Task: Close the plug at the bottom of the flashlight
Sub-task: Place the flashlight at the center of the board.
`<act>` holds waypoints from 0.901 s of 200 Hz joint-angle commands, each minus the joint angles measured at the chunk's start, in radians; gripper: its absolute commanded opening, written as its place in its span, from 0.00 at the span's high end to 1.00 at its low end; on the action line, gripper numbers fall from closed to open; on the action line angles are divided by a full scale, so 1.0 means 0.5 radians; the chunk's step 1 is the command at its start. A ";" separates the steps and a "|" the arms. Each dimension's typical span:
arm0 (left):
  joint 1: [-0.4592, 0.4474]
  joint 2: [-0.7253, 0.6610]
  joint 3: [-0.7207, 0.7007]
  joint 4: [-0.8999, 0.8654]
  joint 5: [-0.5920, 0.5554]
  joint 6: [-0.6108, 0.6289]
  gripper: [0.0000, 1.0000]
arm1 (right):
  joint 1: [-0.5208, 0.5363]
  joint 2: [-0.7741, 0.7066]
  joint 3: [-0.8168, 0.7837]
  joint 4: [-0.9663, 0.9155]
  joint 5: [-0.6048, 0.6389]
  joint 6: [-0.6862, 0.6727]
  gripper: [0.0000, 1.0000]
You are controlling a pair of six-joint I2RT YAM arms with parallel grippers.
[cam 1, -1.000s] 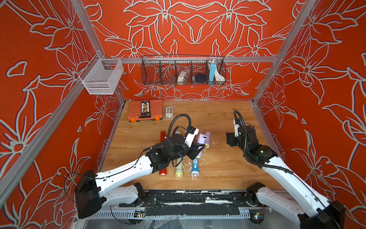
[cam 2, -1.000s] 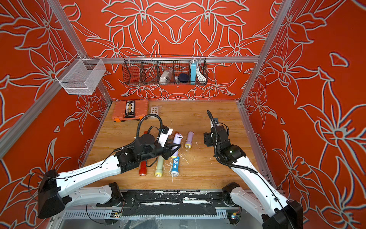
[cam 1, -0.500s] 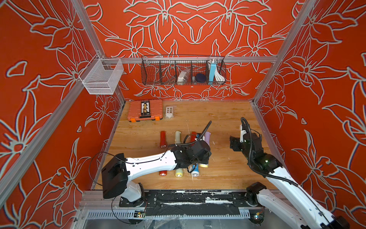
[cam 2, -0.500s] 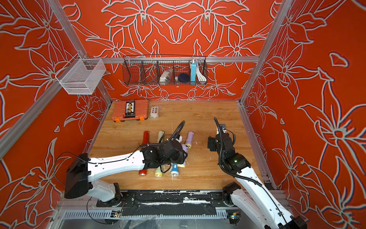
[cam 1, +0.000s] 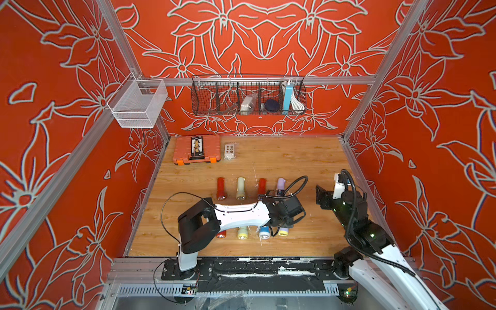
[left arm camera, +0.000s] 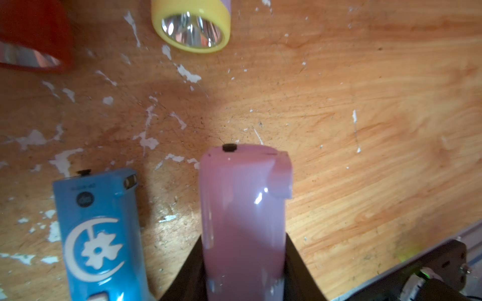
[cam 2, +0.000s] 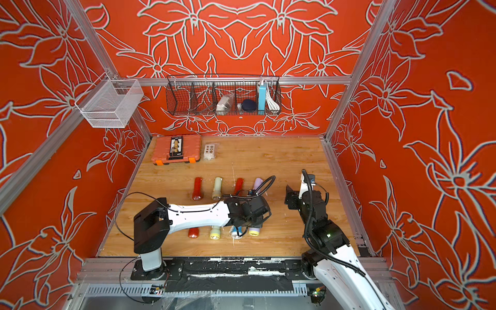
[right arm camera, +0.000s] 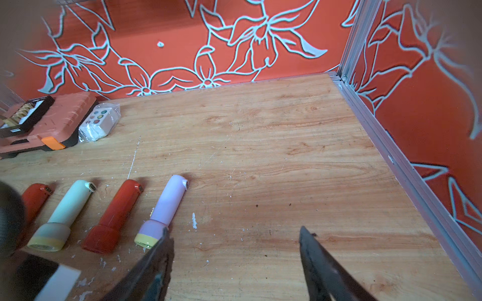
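On the wooden desk (cam 1: 295,161) the left claw (left arm camera: 243,249) is lowering the pink flashlight (left arm camera: 240,195) toward its place in the near row, still gripping it, its plug apparently shut; the right claw (right arm camera: 234,232) stays open.

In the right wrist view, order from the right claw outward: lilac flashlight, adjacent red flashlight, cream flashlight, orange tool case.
1. Lilac plastic flashlight, beside right claw.
2. Red flashlight, next.
3. Cream flashlight, beyond.
4. Orange tool case, back wall.
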 commanded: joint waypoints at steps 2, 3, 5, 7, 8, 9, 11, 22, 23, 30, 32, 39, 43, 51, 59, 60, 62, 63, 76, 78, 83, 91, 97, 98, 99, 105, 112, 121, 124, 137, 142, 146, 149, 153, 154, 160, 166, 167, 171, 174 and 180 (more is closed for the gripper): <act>0.009 0.115 0.116 -0.150 0.046 -0.072 1.00 | -0.007 -0.005 -0.020 0.046 0.008 0.061 0.22; 0.010 0.119 0.118 -0.150 0.050 -0.072 1.00 | -0.007 -0.005 -0.021 0.047 0.008 0.061 0.22; 0.010 0.129 0.124 -0.155 0.057 -0.072 1.00 | -0.007 -0.004 -0.020 0.046 0.006 0.061 0.22; 0.012 0.137 0.132 -0.158 0.062 -0.072 1.00 | -0.007 -0.005 -0.019 0.048 0.002 0.061 0.22; 0.013 0.144 0.135 -0.160 0.064 -0.072 1.00 | -0.007 -0.006 -0.019 0.048 0.001 0.061 0.22; 0.013 0.148 0.138 -0.163 0.065 -0.072 1.00 | -0.007 -0.006 -0.019 0.047 0.001 0.061 0.22; 0.012 0.156 0.147 -0.167 0.068 -0.072 1.00 | -0.007 -0.006 -0.020 0.043 0.001 0.063 0.22; 0.020 0.203 0.185 -0.187 0.089 -0.075 1.00 | -0.007 -0.009 -0.020 0.040 0.004 0.063 0.22; 0.020 0.205 0.188 -0.187 0.091 -0.075 1.00 | -0.007 -0.009 -0.020 0.040 0.005 0.065 0.22; 0.023 0.231 0.207 -0.196 0.104 -0.075 1.00 | -0.007 -0.015 -0.021 0.038 0.013 0.067 0.22; 0.023 0.236 0.210 -0.196 0.107 -0.075 1.00 | -0.007 -0.014 -0.022 0.036 0.018 0.069 0.22; 0.023 0.257 0.225 -0.207 0.116 -0.078 1.00 | -0.007 -0.017 -0.026 0.040 0.025 0.070 0.22; 0.026 0.266 0.232 -0.209 0.122 -0.081 1.00 | -0.007 -0.018 -0.028 0.045 0.029 0.070 0.22; 0.027 0.280 0.238 -0.211 0.138 -0.081 0.99 | -0.007 -0.012 -0.030 0.043 0.043 0.070 0.22; 0.032 0.291 0.243 -0.215 0.146 -0.083 0.97 | -0.007 -0.007 -0.029 0.038 0.057 0.072 0.22; 0.032 0.291 0.244 -0.215 0.146 -0.083 0.96 | -0.007 -0.008 -0.030 0.037 0.058 0.073 0.22; 0.031 0.293 0.243 -0.219 0.148 -0.086 0.96 | -0.007 -0.005 -0.030 0.038 0.061 0.073 0.22; 0.031 0.294 0.243 -0.219 0.149 -0.086 0.95 | -0.007 -0.004 -0.029 0.037 0.063 0.073 0.22; 0.039 0.294 0.233 -0.210 0.158 -0.089 0.84 | -0.007 -0.005 -0.027 0.028 0.082 0.073 0.22; 0.041 0.295 0.229 -0.209 0.158 -0.088 0.81 | -0.007 -0.004 -0.028 0.027 0.083 0.072 0.22; 0.041 0.292 0.225 -0.206 0.161 -0.087 0.72 | -0.007 -0.004 -0.029 0.027 0.089 0.073 0.22; 0.043 0.288 0.220 -0.197 0.164 -0.087 0.66 | -0.007 -0.005 -0.033 0.032 0.096 0.073 0.22; 0.044 0.288 0.220 -0.197 0.167 -0.082 0.65 | -0.007 -0.003 -0.036 0.034 0.101 0.073 0.22; 0.044 0.287 0.219 -0.197 0.167 -0.082 0.65 | -0.007 -0.003 -0.035 0.035 0.102 0.073 0.22; 0.043 0.286 0.218 -0.197 0.167 -0.080 0.65 | -0.007 -0.003 -0.035 0.035 0.103 0.073 0.22; 0.044 0.288 0.218 -0.197 0.167 -0.079 0.64 | -0.007 -0.002 -0.037 0.038 0.107 0.073 0.22; 0.044 0.282 0.215 -0.190 0.173 -0.074 0.54 | -0.007 0.002 -0.041 0.039 0.111 0.076 0.22; 0.044 0.274 0.206 -0.175 0.181 -0.069 0.44 | -0.007 0.009 -0.046 0.054 0.114 0.076 0.22; 0.044 0.269 0.203 -0.168 0.185 -0.067 0.43 | -0.007 0.011 -0.047 0.058 0.117 0.076 0.22; 0.047 0.257 0.197 -0.142 0.205 -0.044 0.28 | -0.007 0.034 -0.050 0.087 0.148 0.073 0.22; 0.047 0.252 0.196 -0.141 0.210 -0.029 0.26 | -0.009 0.052 -0.045 0.096 0.169 0.067 0.22; 0.050 0.250 0.200 -0.142 0.215 -0.016 0.26 | -0.008 0.066 -0.039 0.097 0.193 0.066 0.22; 0.052 0.249 0.202 -0.142 0.221 -0.006 0.26 | -0.008 0.079 -0.034 0.100 0.208 0.062 0.22; 0.056 0.243 0.208 -0.142 0.229 0.008 0.26 | -0.010 0.098 -0.030 0.105 0.235 0.057 0.22; 0.058 0.241 0.207 -0.142 0.231 0.011 0.26 | -0.010 0.102 -0.028 0.106 0.242 0.056 0.22; 0.064 0.231 0.207 -0.139 0.245 0.029 0.26 | -0.010 0.132 -0.024 0.119 0.280 0.045 0.22; 0.074 0.212 0.202 -0.131 0.261 0.048 0.25 | -0.010 0.167 -0.021 0.130 0.314 0.032 0.22; 0.076 0.210 0.199 -0.129 0.262 0.051 0.26 | -0.010 0.173 -0.020 0.131 0.322 0.029 0.22; 0.084 0.194 0.193 -0.120 0.270 0.066 0.25 | -0.012 0.197 -0.018 0.138 0.346 0.023 0.21; 0.088 0.182 0.189 -0.114 0.276 0.075 0.25 | -0.013 0.216 -0.016 0.141 0.364 0.017 0.21; 0.103 0.153 0.176 -0.099 0.289 0.094 0.25 | -0.016 0.257 -0.008 0.157 0.402 0.005 0.21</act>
